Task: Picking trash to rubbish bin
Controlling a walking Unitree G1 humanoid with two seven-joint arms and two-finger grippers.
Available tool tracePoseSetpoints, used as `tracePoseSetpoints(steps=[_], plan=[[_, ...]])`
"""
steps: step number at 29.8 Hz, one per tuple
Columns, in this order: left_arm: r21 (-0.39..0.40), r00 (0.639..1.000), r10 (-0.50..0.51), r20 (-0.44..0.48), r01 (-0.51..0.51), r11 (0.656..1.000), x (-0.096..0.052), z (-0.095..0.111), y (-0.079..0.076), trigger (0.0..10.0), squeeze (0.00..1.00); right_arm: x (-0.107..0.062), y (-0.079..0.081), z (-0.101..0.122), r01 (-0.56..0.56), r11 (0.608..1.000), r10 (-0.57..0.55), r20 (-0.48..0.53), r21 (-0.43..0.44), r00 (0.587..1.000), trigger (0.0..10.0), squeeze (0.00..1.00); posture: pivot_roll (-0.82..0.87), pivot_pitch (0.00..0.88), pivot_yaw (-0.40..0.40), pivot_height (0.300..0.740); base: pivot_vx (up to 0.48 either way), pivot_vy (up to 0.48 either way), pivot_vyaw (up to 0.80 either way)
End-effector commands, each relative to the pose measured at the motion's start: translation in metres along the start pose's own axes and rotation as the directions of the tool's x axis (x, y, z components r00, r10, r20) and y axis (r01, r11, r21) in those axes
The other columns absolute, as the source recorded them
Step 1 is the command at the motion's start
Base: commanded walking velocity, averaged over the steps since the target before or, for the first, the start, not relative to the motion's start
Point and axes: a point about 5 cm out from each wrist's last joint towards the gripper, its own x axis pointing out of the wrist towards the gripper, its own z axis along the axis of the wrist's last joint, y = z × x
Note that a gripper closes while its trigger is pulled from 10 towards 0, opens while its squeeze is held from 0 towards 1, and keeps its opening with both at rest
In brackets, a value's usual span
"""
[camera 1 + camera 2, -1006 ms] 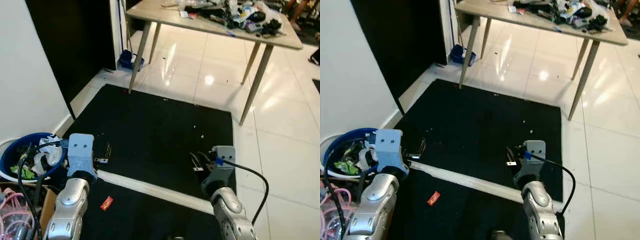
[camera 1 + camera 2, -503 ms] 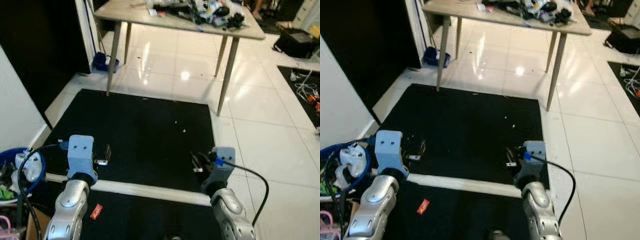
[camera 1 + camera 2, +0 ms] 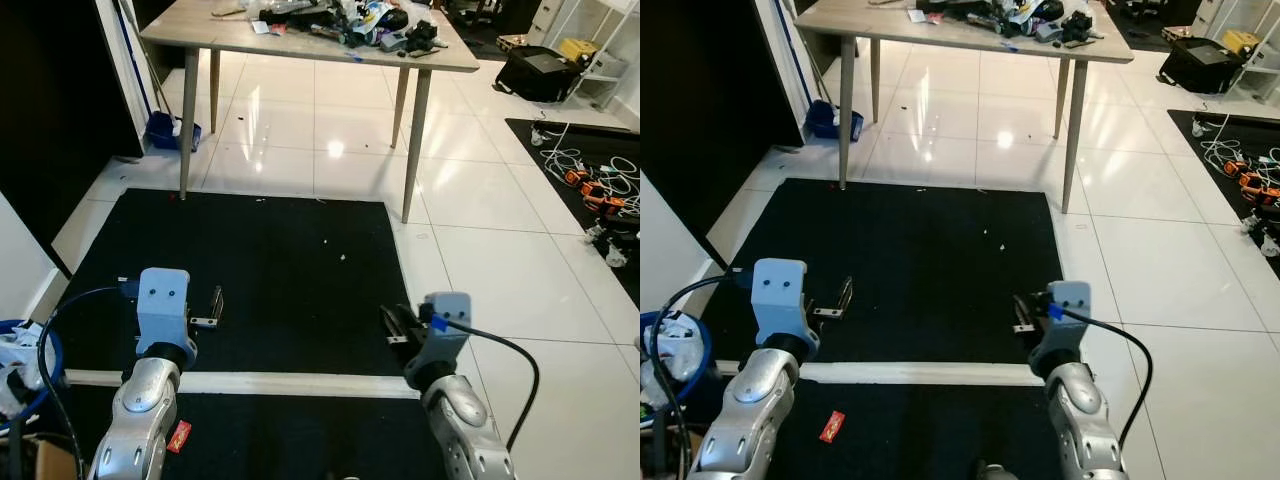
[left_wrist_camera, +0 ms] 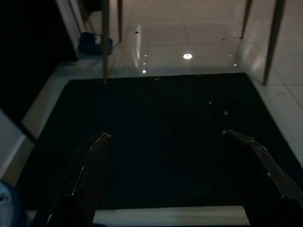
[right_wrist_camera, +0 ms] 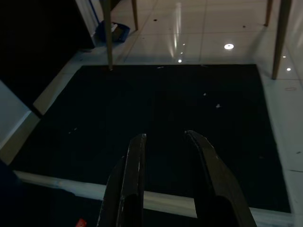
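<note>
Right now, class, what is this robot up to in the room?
The robot stands over a black mat with both arms held forward, holding nothing. The left end effector is spread wide open; the right end effector is open more narrowly. A small red wrapper lies on the mat near its left arm, not yet picked up. A blue bin with trash in it sits at its left.

- Head pair: high up, facing forward and down over the black mat [image 3: 260,270]; the table [image 3: 300,40] stands beyond the mat.
- Left wrist: well above the mat, facing toward the table legs.
- Right wrist: the same, sharing mat and table legs.
</note>
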Motion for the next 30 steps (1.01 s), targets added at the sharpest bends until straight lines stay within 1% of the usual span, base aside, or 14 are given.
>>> tracePoseSetpoints(steps=[1, 4, 7, 10, 15, 16, 30], plan=[[-0.016, 1.000, 0.014, -0.001, -0.014, 1.000, -0.002, -0.001, 0.001, 10.0, 0.00, -0.002, -0.002, -0.003, 0.012, 1.000, -0.012, -0.019, 0.003, 1.000, 10.0, 0.00, 0.02, 0.154, -0.016, 0.740, 0.000, 0.000, 0.00], [-0.010, 1.000, 0.020, -0.003, -0.020, 1.000, -0.001, -0.001, 0.001, 10.0, 0.00, -0.002, -0.002, -0.004, 0.003, 1.000, -0.004, -0.030, -0.012, 1.000, 10.0, 0.00, 0.02, 0.155, -0.017, 0.740, 0.000, 0.000, 0.00], [-0.013, 1.000, 0.001, -0.009, -0.001, 1.000, 0.000, -0.001, -0.001, 10.0, 0.00, -0.002, -0.002, -0.004, -0.004, 1.000, 0.003, -0.031, -0.029, 1.000, 10.0, 0.00, 0.02, 0.154, -0.023, 0.740, 0.000, 0.000, 0.00], [0.004, 0.999, -0.033, 0.007, 0.033, 0.999, -0.002, 0.001, -0.005, 10.0, 0.00, -0.002, -0.001, -0.003, -0.012, 0.999, 0.011, -0.026, -0.040, 1.000, 10.0, 0.00, 0.02, 0.155, -0.018, 0.740, 0.000, 0.000, 0.00], [-0.012, 1.000, -0.022, -0.001, 0.021, 1.000, -0.004, -0.001, -0.004, 10.0, 0.00, -0.002, -0.002, -0.003, -0.002, 1.000, 0.001, -0.032, -0.028, 0.999, 10.0, 0.00, 0.01, 0.157, -0.018, 0.740, 0.000, 0.000, 0.00], [-0.026, 1.000, -0.022, 0.001, 0.022, 0.999, -0.004, 0.000, -0.006, 10.0, 0.00, -0.004, -0.003, -0.004, -0.010, 0.999, 0.008, -0.036, -0.042, 0.999, 10.0, 0.00, 0.01, 0.162, -0.018, 0.740, 0.000, 0.000, 0.00], [-0.016, 0.999, -0.049, -0.007, 0.049, 0.999, -0.006, -0.002, -0.011, 10.0, 0.00, -0.006, -0.002, -0.005, -0.008, 0.999, 0.006, -0.043, -0.040, 0.999, 10.0, 0.00, 0.01, 0.163, -0.020, 0.740, 0.000, 0.000, 0.00]])
